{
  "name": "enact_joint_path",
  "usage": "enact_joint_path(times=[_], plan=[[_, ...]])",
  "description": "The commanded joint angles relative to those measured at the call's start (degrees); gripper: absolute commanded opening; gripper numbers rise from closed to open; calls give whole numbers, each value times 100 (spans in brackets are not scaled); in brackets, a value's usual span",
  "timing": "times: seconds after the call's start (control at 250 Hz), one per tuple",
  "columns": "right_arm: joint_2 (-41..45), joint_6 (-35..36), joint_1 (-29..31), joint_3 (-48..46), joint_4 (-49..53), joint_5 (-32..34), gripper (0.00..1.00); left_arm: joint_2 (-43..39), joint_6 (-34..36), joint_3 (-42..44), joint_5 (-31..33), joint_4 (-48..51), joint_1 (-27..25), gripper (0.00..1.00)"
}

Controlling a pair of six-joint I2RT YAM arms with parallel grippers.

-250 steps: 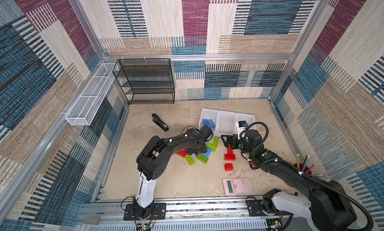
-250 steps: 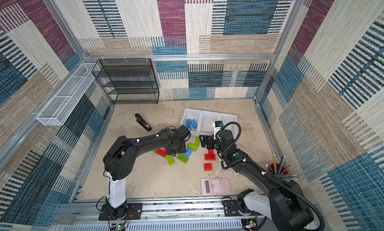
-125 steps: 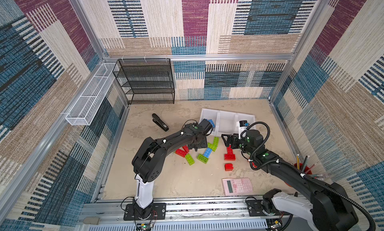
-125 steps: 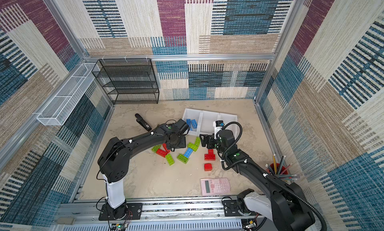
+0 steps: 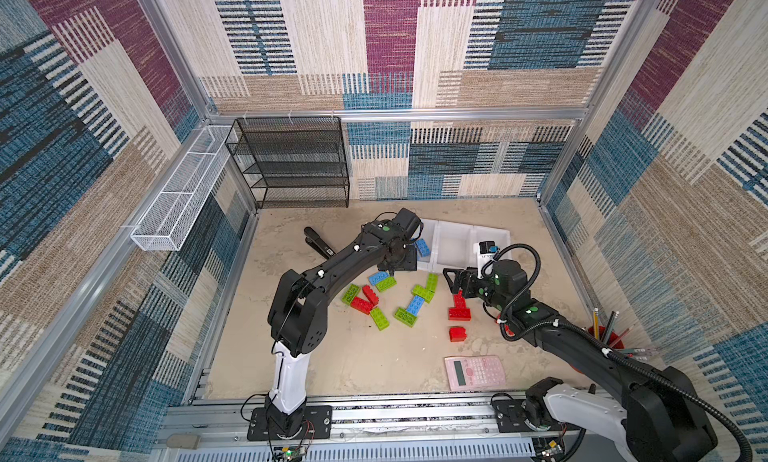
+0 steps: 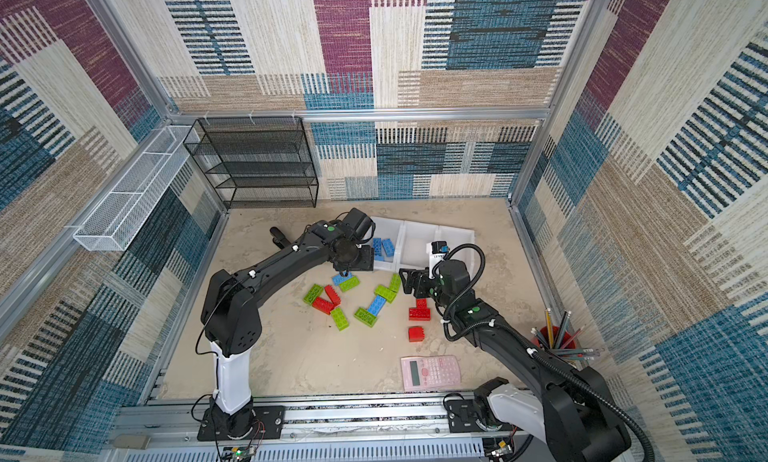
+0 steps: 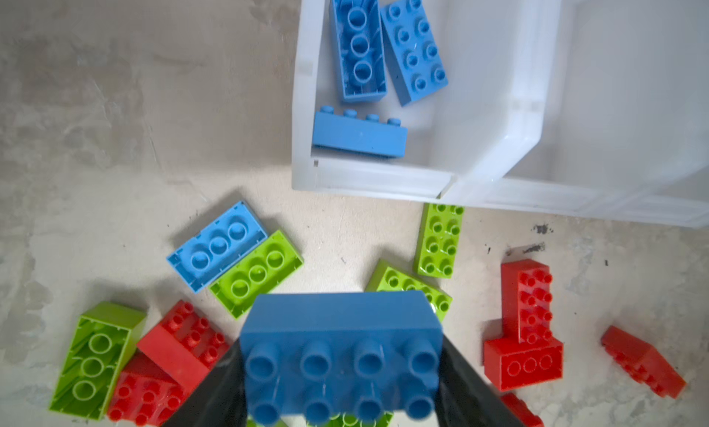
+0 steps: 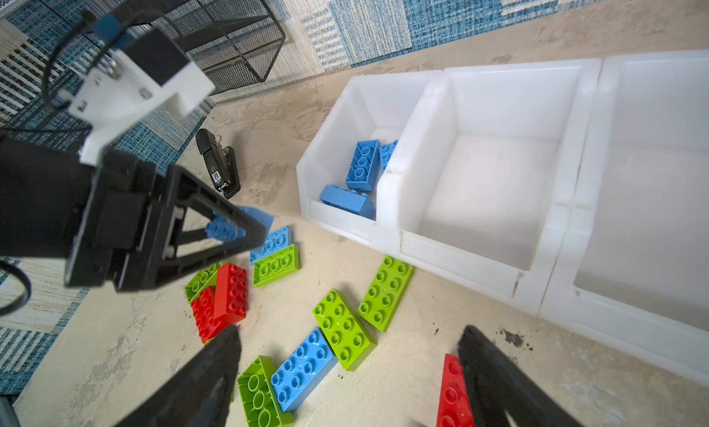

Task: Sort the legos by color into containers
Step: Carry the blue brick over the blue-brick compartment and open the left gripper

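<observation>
My left gripper [image 7: 341, 371] is shut on a blue lego [image 7: 339, 329], gripped across its short ends, studs facing the camera. In both top views this gripper [image 5: 400, 259] [image 6: 356, 259] hangs at the front left corner of the containers [image 5: 453, 246]. The left bin [image 7: 303, 99] holds three blue legos [image 7: 412, 49]. The middle bin [image 8: 487, 183] and right bin [image 8: 652, 198] show nothing inside. Several green, red and blue legos [image 5: 386, 302] lie loose on the floor. My right gripper [image 8: 348, 333] [image 5: 453, 282] is open above them, beside a red stack [image 5: 459, 310].
A pink calculator [image 5: 475, 372] lies near the front edge. A black stapler [image 5: 318, 242] lies left of the bins. A black mesh rack [image 5: 291, 165] and white wire basket [image 5: 178, 198] stand at the back left. A red pencil cup [image 5: 606, 335] stands at right.
The left arm's gripper, with the blue lego, has shifted slightly back beside the left bin. The right arm has stayed put.
</observation>
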State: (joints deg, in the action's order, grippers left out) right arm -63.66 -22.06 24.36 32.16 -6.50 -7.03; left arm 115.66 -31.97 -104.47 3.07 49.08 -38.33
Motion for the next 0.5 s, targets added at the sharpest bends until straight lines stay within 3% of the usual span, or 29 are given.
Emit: enact_joint_path(times=[0.0, 0.496], plan=[[-37, -59, -1, -8, -192, 3, 90, 252, 467, -515, -294, 183, 35, 61], [-219, -54, -1, -48, -325, -4, 90, 2152, 1061, -3523, -904, 808, 332, 62]])
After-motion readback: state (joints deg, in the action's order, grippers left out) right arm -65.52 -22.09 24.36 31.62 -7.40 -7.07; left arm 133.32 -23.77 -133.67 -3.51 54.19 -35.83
